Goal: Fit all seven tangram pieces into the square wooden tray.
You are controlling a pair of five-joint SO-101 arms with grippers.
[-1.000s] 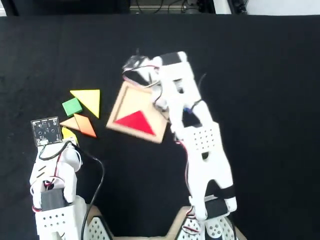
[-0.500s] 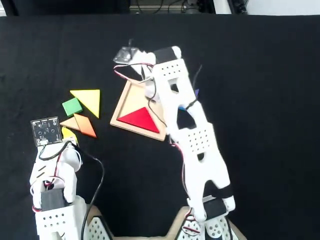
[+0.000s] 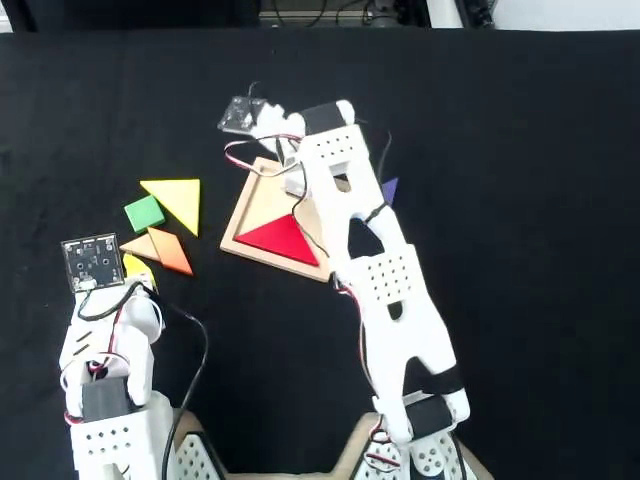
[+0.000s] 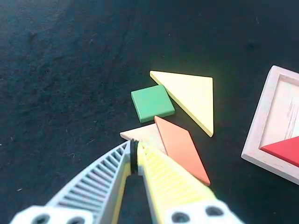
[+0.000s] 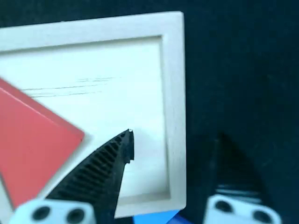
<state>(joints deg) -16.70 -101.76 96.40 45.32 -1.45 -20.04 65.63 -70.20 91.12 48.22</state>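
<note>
The tray (image 3: 247, 199) lies turned at an angle near the middle of the black worktop (image 3: 520, 150), and the red triangle (image 3: 272, 240) lies flat inside it, against the edge nearest the arms. The right arm reaches across the tray, and in its wrist view the right tool (image 5: 175, 144) stands wide open astride one wall of the tray near a corner: one black finger hangs over the bare wooden floor inside, just beside the red triangle, and the other is outside over the worktop. It grips nothing, and I cannot tell whether either finger touches the wall. A blue piece (image 3: 389, 189) lies on the worktop just outside the tray on its right side, close to that arm. The other loose pieces form a cluster left of the tray and apart from it: the yellow triangle (image 4: 191, 95), with the green square (image 4: 153, 103) touching its long edge, and nearer the arms the orange parallelogram (image 4: 181, 149) edge to edge with the pale triangle (image 4: 145, 136). The left tool (image 4: 135, 145) has its white and yellow fingers closed together with nothing between them, the tips at the near edge of the pale triangle.
</note>
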